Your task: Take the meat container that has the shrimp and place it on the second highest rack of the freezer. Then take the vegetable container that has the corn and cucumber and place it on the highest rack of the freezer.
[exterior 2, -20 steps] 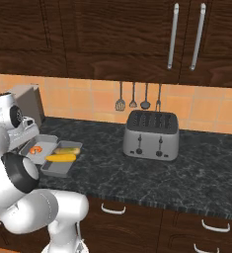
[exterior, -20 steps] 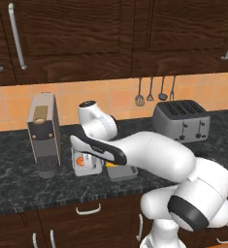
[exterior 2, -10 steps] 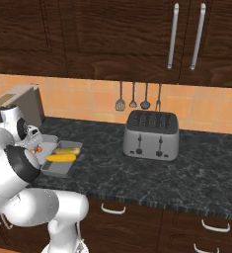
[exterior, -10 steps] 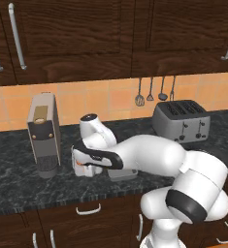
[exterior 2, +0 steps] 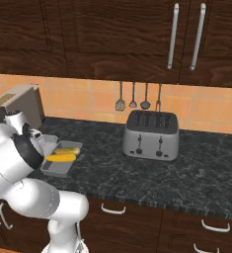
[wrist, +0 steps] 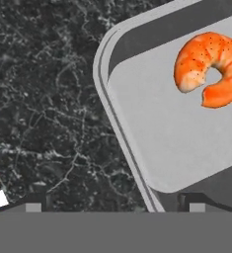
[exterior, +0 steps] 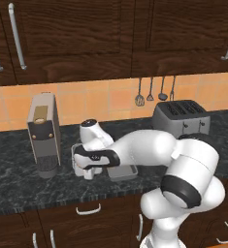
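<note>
One shrimp (wrist: 210,68) lies in its grey meat container (wrist: 152,143) on the worktop (wrist: 43,104); your claw (wrist: 115,207), jaws apart, straddles the rim. Lower squarely before you close.

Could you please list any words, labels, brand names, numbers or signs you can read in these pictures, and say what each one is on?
None can be read: no lettering shows on the coffee machine, the toaster, the cabinet doors, the shrimp tray or the corn tray.
The small marks on the toaster's front are too small to read as anything.
</note>
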